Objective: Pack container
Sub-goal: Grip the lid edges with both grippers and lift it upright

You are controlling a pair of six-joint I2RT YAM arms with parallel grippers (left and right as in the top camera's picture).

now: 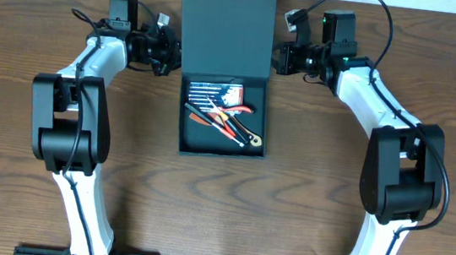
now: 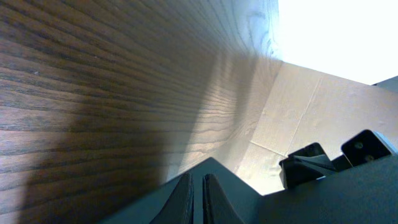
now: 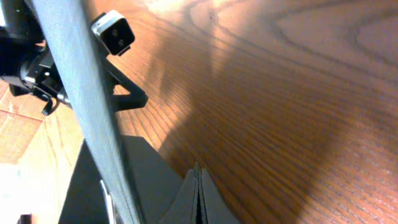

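Note:
The dark teal-black container (image 1: 194,143) lies open at the table's middle, with its flap lid (image 1: 226,25) raised at the back. Inside lie several hand tools (image 1: 230,121) with red and orange handles and a striped packet (image 1: 215,87). My left gripper (image 1: 170,53) is shut, its tips at the lid's left edge. In the left wrist view its fingers (image 2: 199,186) are nearly together, with the lid (image 2: 348,196) just ahead. My right gripper (image 1: 278,58) is shut at the lid's right edge. In the right wrist view its fingers (image 3: 198,177) are pressed together beside the lid's edge (image 3: 81,93).
The wooden table (image 1: 26,191) surrounds the container. Both arm bases stand at the front, the left one (image 1: 71,128) and the right one (image 1: 401,175). A pale cardboard surface (image 2: 292,112) lies beyond the table's far edge. The left arm's wrist camera (image 3: 115,31) shows past the lid.

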